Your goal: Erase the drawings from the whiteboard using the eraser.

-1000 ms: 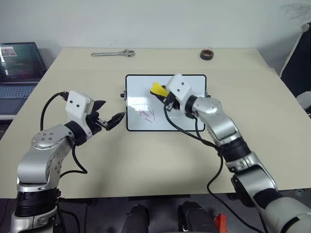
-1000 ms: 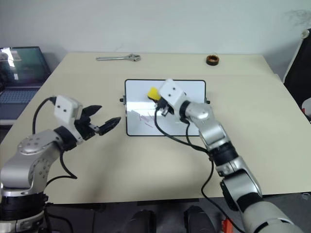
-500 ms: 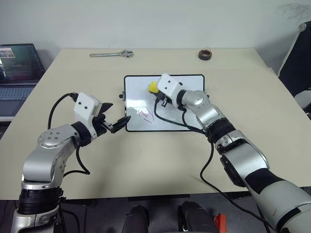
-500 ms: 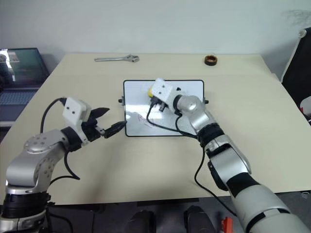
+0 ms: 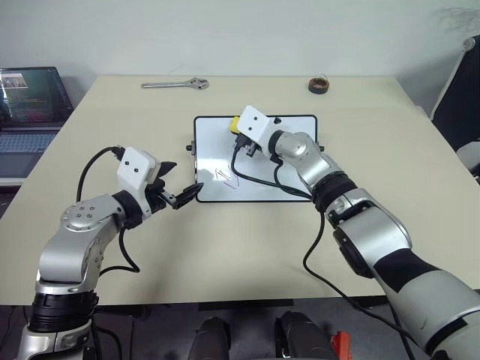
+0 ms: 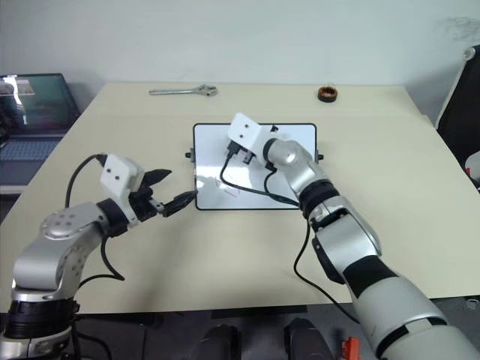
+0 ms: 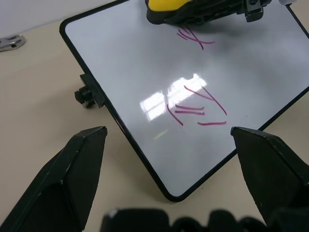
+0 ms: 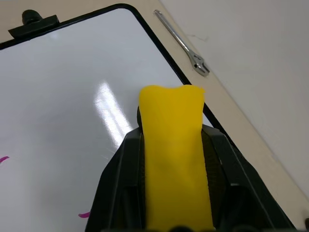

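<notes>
Beige table [image 5: 247,240] carries whiteboard [image 5: 289,187], wrench [image 5: 174,84], tape roll [image 5: 319,84]; right hand [image 5: 241,135] pinches eraser [image 8: 174,159], left hand [image 5: 187,195] spread.

Between the spread jaws, the whiteboard [image 7: 145,72] was seen, drawings [image 7: 195,106] midway and the eraser [image 7: 166,9] beyond.

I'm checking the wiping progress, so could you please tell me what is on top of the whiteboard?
The whiteboard bears two clusters of red-pink drawings and the eraser, held by the right gripper. Anything beneath the eraser is covered.

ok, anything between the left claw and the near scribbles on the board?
Only bare whiteboard and its black frame; left wrist view shows the open left claw before the scribbles.
</notes>
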Available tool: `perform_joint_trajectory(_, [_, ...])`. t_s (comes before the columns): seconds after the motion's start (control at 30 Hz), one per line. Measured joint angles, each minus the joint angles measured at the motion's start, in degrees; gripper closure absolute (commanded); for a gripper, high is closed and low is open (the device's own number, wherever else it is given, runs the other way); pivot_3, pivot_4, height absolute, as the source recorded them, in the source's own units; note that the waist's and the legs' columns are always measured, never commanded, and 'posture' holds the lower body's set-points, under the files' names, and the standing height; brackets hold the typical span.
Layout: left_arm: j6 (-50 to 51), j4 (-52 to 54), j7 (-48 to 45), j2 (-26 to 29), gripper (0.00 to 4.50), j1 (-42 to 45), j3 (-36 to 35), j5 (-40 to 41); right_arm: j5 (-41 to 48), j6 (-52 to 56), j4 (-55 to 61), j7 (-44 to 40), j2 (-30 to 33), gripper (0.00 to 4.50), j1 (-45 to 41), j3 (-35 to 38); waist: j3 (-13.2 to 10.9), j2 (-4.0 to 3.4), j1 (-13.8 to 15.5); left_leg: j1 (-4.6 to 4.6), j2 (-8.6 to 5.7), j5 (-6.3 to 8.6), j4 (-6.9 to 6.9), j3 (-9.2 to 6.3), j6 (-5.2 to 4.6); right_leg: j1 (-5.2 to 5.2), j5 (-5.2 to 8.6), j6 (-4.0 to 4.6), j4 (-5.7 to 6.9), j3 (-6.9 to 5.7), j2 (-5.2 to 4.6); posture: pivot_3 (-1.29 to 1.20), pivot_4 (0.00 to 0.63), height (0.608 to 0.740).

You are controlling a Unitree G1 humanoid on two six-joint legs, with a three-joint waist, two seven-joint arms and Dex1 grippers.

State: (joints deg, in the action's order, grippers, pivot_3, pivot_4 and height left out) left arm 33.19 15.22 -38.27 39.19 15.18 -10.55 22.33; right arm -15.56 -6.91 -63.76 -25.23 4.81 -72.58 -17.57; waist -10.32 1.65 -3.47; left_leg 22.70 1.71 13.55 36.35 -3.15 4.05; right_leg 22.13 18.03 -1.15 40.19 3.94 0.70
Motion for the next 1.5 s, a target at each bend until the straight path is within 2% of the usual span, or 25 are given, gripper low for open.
perform_joint_trajectory(0.27, [-0.1,0.0,0.0,0.0,0.0,-1.0,0.1,0.0,0.0,-2.4,8.5,-12.2,3.5,3.33,8.3,-2.1,0.0,0.0,0.2,-0.7,-0.03,0.01,-0.02,-0.12,-0.01,-0.78,0.01,-0.01,-0.18,-0.06,0.01,0.0,0.15,0.74])
perform_joint_trajectory(0.5, [-0.6,-0.2,-0.5,-0.1,0.0,0.2,1.4,-0.2,-1.9,-3.2,5.3,2.3,5.8,3.33,4.3,-0.9,0.0,-0.02,0.4,-0.69,-0.05,0.0,-0.03,-0.13,-0.01,-0.77,0.0,0.0,-0.19,-0.05,0.01,0.0,0.15,0.74])
perform_joint_trajectory(0.63, [-0.9,-0.7,-0.9,-0.1,0.0,0.6,1.5,-0.2,-3.0,-4.4,6.7,-2.2,8.8,3.33,4.7,-2.4,0.0,0.01,0.3,-0.7,-0.04,0.01,-0.22,-0.07,-0.01,-0.75,0.01,-0.01,-0.29,-0.02,0.0,0.0,0.15,0.74])
perform_joint_trajectory(0.87, [-1.1,-1.5,-1.1,-0.2,0.0,1.2,2.2,-0.3,-6.3,-9.8,15.3,-11.3,12.4,3.33,11.0,-8.7,0.0,0.04,0.2,-0.89,-0.04,0.0,-0.22,-0.03,-0.01,-0.83,0.01,-0.01,-0.23,0.02,0.01,0.0,0.15,0.74])
perform_joint_trajectory(1.0, [-1.1,-1.6,-1.1,-0.3,0.0,1.2,2.3,-0.3,-8.0,-10.0,16.3,-9.3,12.4,3.33,11.2,-9.3,0.0,0.04,0.1,-0.9,-0.03,-0.01,-0.22,-0.03,-0.01,-0.83,0.01,0.0,-0.21,0.03,0.04,0.0,0.15,0.74])
perform_joint_trajectory(1.17, [-1.1,-1.6,-1.1,-0.3,0.0,1.2,2.3,-0.4,-7.0,-6.4,13.1,0.4,8.7,3.33,9.6,-5.0,0.0,0.03,0.1,-0.81,-0.02,-0.01,-0.21,-0.03,0.0,-0.76,-0.01,0.03,-0.21,0.04,0.04,0.0,0.15,0.74])
perform_joint_trajectory(1.3, [-1.1,-1.6,-1.0,-0.4,0.0,1.2,2.4,-0.4,-6.1,-5.0,14.2,-4.0,8.9,3.33,9.6,-4.6,0.0,0.03,0.2,-0.8,-0.03,0.0,-0.24,-0.03,0.0,-0.77,0.0,0.02,-0.26,0.04,0.01,0.0,0.15,0.74])
perform_joint_trajectory(1.43, [-1.0,-1.5,-0.9,-0.5,0.0,1.0,2.4,-0.4,-5.9,-4.6,19.5,-12.4,10.2,3.33,13.4,-7.0,0.0,0.04,0.2,-0.83,-0.03,0.0,-0.26,-0.04,-0.01,-0.79,0.0,0.01,-0.27,0.03,0.02,0.0,0.15,0.74])
perform_joint_trajectory(1.5, [-1.0,-1.5,-0.9,-0.5,0.0,0.9,2.4,-0.4,-6.2,-4.6,21.0,-13.9,11.0,3.33,14.3,-8.2,0.0,0.03,0.2,-0.86,-0.02,0.0,-0.25,-0.05,-0.01,-0.8,0.0,0.01,-0.25,0.02,0.02,0.0,0.15,0.74])
